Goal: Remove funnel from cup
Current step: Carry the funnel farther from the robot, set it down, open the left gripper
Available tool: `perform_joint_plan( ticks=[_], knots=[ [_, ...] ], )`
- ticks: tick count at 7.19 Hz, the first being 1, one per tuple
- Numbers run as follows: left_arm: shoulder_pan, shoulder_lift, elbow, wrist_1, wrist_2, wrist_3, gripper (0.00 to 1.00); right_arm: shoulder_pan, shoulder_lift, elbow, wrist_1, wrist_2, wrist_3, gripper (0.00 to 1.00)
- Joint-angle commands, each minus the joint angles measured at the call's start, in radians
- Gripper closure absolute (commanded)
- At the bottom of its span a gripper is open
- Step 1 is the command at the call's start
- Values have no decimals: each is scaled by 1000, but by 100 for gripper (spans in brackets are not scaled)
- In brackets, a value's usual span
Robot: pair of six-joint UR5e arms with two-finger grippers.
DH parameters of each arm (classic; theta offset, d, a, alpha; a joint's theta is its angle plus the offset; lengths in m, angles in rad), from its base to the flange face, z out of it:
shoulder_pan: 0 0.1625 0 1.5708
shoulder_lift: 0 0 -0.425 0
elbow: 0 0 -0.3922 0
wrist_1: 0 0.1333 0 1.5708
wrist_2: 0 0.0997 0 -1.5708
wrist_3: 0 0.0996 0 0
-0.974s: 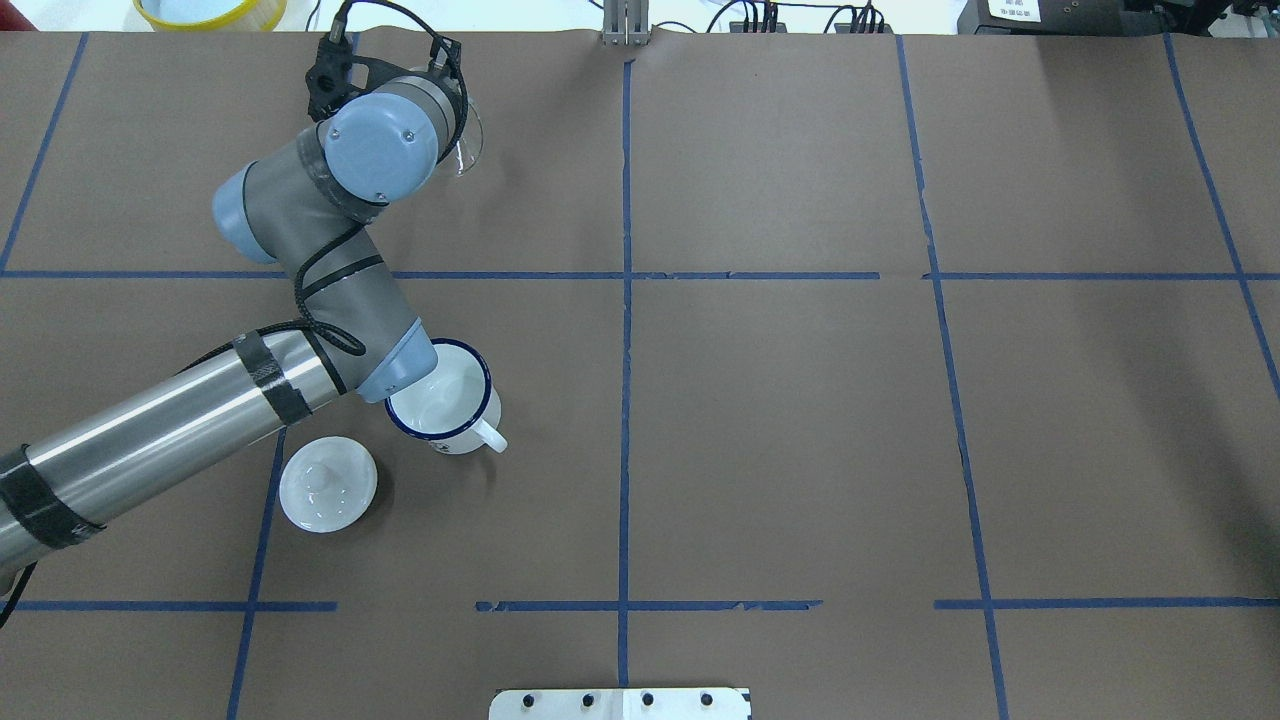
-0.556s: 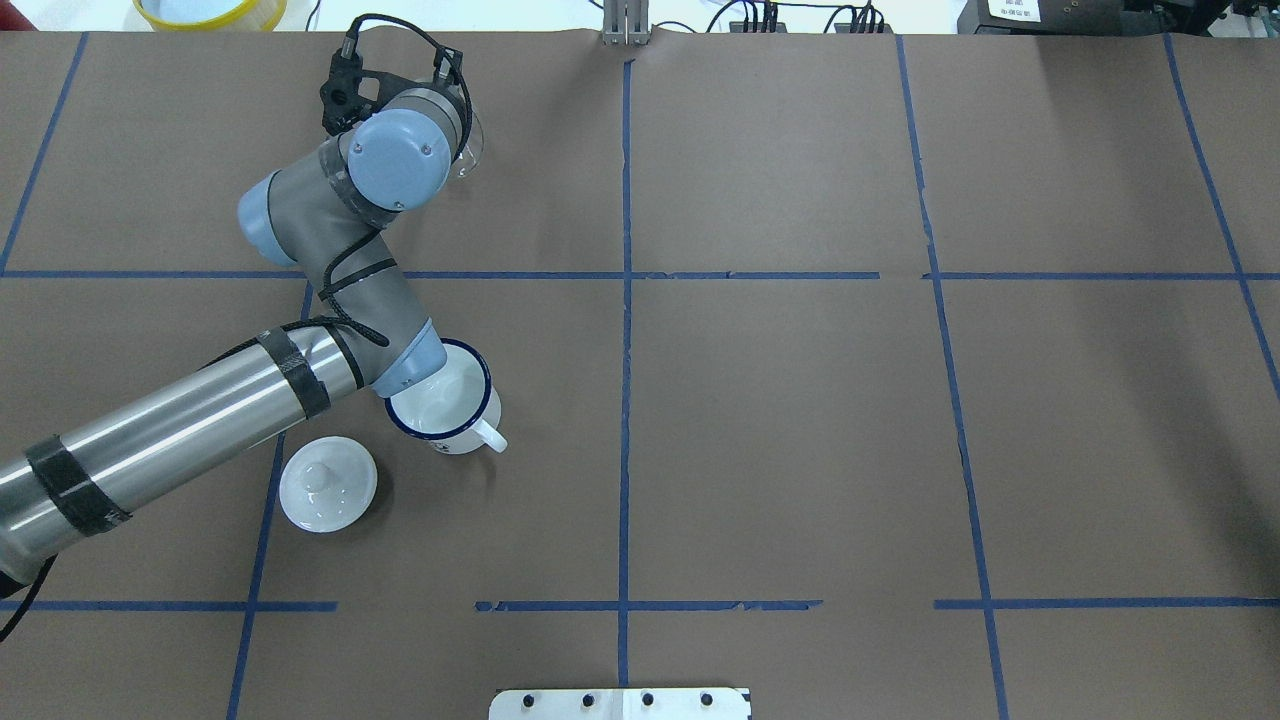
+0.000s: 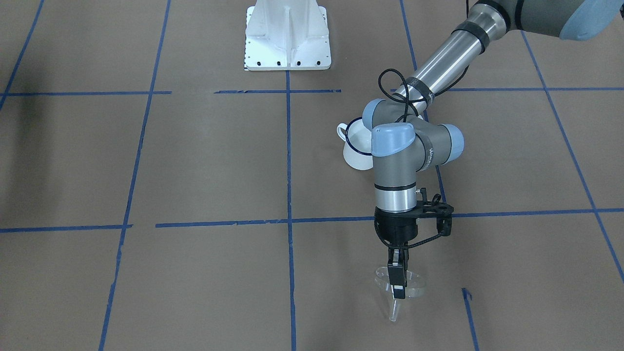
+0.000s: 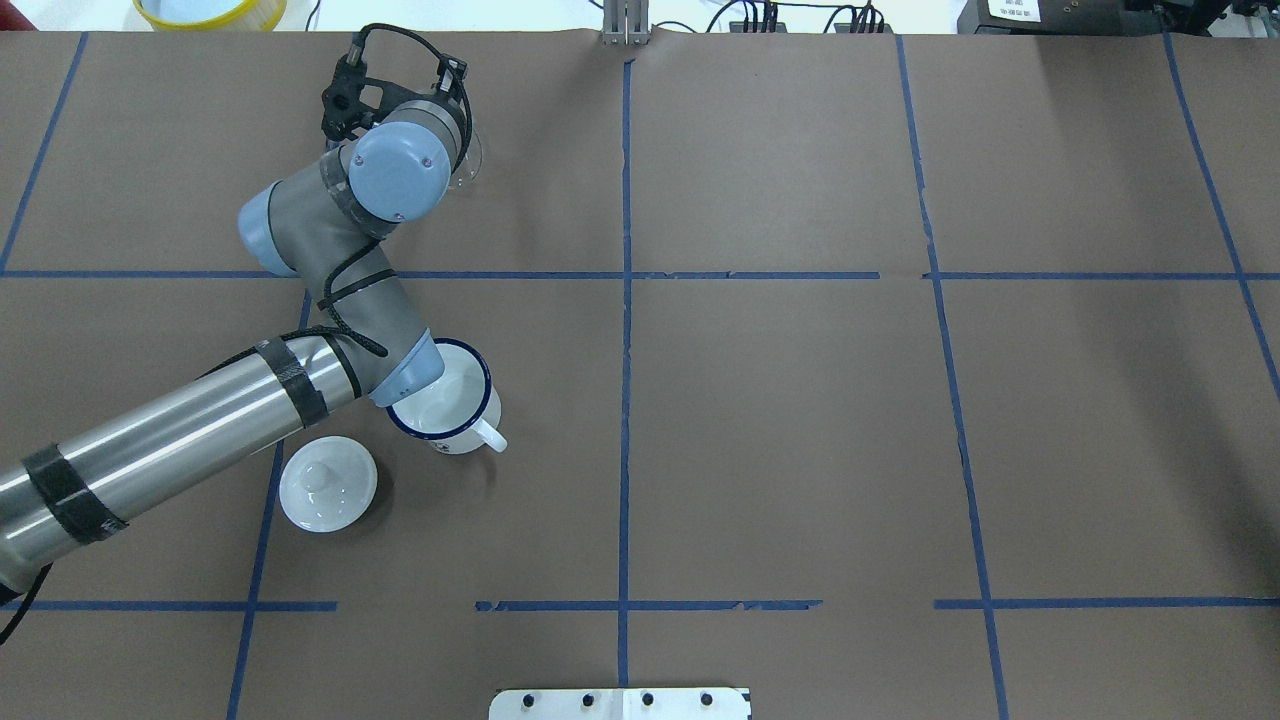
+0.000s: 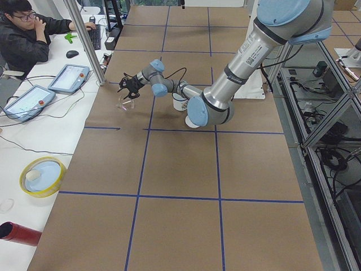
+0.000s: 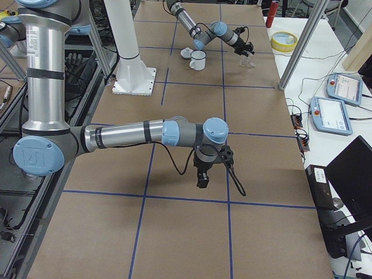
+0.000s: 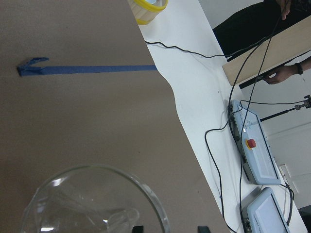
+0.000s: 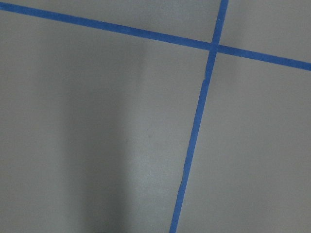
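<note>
The clear funnel rests spout down on the brown table, far from the cup. My left gripper is opening at its rim, and its spout tip is on the paper. In the left wrist view the funnel fills the lower left, with the rim between my fingertips. The white mug with a blue rim stands upright with nothing in it, partly under my left forearm. My right gripper hovers over bare table; I cannot tell whether it is open.
A white domed lid lies next to the mug. A yellow bowl sits past the table's far edge. The robot's white base stands at the near edge. A person sits at the side desk.
My left wrist has moved down a little, and the gripper is letting go of the funnel. The mug and the lid have not moved.
</note>
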Motion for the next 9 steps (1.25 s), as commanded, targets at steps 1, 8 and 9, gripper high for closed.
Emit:
perform_joint_plan(
  ticks=[1,8,9],
  knots=[
    [-1,121,-216,27,-10,212,0,0,0,0,0,0,0,0],
    [-27,744,-1061,428,-626,955,0,0,0,0,0,0,0,0],
    [33,762,-1055,431,-642,974,0,0,0,0,0,0,0,0]
  ],
)
